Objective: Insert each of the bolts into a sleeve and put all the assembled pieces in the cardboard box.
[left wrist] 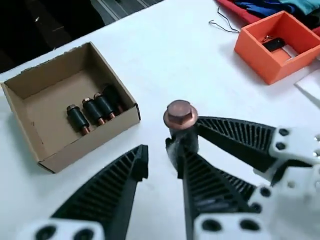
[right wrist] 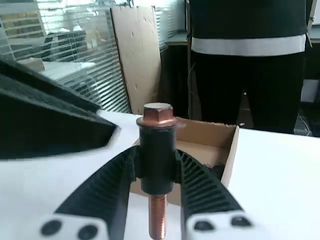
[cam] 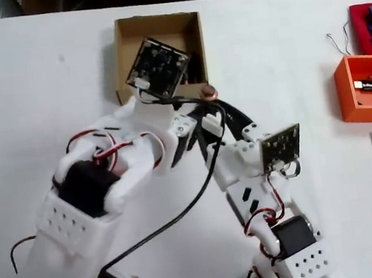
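My right gripper (right wrist: 156, 162) is shut on a black sleeve (right wrist: 156, 150) with a copper bolt (right wrist: 158, 115) through it, held upright just in front of the cardboard box (right wrist: 227, 150). From the left wrist, that piece (left wrist: 181, 131) stands at the tip of one finger of my left gripper (left wrist: 159, 161), which is open beside it. From above, the bolt head (cam: 209, 93) sits by the box's (cam: 126, 47) near right corner. Four assembled pieces (left wrist: 94, 112) lie side by side inside the box (left wrist: 35, 102).
An orange tray (cam: 365, 91) holding a small dark object stands at the right, with red and blue cloth (cam: 370, 25) behind it. A thin wire (left wrist: 225, 25) lies near the tray (left wrist: 260, 55). The left arm's camera board (cam: 157, 66) overhangs the box.
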Motion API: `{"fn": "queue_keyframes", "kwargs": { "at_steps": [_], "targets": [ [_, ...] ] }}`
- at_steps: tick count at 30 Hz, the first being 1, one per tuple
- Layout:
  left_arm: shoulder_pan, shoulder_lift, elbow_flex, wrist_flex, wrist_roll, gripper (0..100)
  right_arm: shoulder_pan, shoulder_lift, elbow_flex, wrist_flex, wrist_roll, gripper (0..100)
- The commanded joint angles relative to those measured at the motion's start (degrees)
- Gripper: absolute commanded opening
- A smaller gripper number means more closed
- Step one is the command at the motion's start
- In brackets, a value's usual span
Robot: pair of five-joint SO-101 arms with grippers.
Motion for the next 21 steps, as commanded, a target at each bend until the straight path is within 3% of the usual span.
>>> {"fn": "queue_keyframes", "kwargs": {
  "at_steps": [1,7,13,16,21],
  "targets": [
    [-5.01,-1.49,-8.13,6.51,-8.44,7,2.77,0.4,-7.38,0.57,0.09,2.2],
    [-24.35,-1.49,-15.34,16.53,-18.55,3,7.78,14.99,-29.89,5.49,3.34,2.2],
    [-41.67,-1.41,-4.09,21.89,-20.04,3,4.97,47.96,-62.59,18.77,3.25,2.2],
    [-49.14,-1.05,9.36,17.49,-20.04,3,4.09,65.27,-80.35,26.77,0.26,2.2],
    [-57.93,-1.05,33.71,0.09,-19.87,10,3.82,94.55,-110.77,38.55,-1.23,2.2]
  ]
}}
